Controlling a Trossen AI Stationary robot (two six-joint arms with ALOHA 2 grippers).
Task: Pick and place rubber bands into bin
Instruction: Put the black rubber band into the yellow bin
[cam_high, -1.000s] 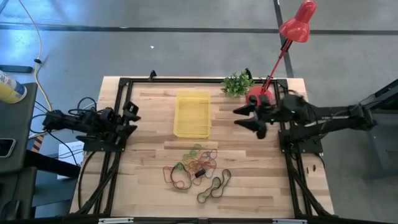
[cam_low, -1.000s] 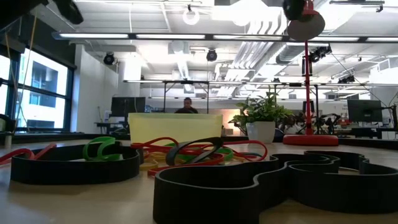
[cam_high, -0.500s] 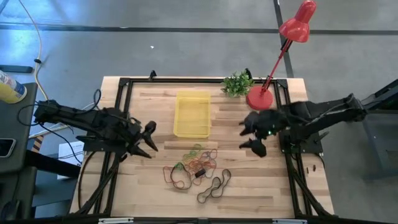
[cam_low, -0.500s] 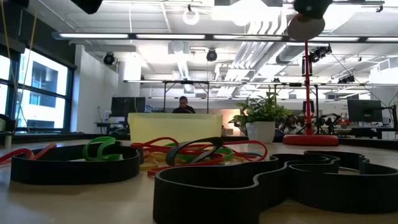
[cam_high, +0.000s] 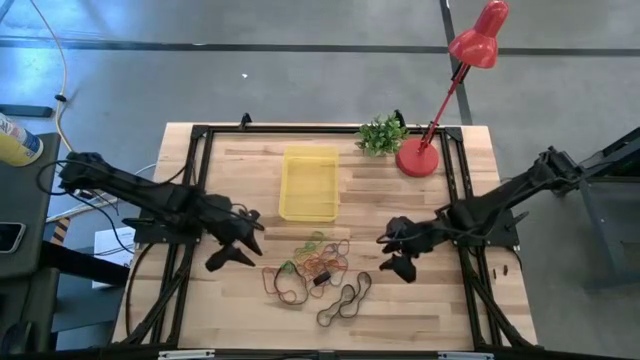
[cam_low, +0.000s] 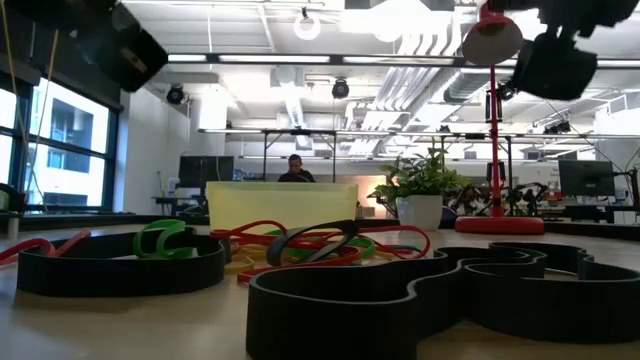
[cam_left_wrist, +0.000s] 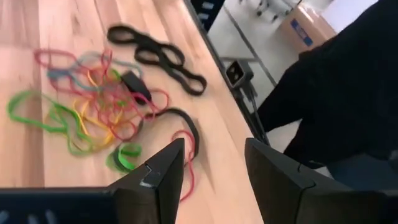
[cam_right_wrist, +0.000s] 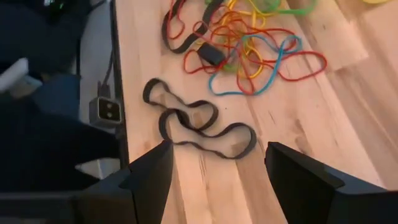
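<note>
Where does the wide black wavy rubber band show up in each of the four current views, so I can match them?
High view: black wavy band at the near edge of the pile, right of centre.
Low view: it fills the foreground, closest to the camera.
Left wrist view: it lies beyond the coloured tangle, by the table edge.
Right wrist view: it lies just ahead of the gripper fingers.
Shared landmark: the coloured rubber band pile, next to it in every view.

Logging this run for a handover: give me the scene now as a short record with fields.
bin: yellow bin, nothing seen inside
rubber bands: tangled pile on the table, in front of the bin
black band: wavy loop beside the pile
left gripper: open, left of the pile, holding nothing
right gripper: open, right of the pile, holding nothing
</note>
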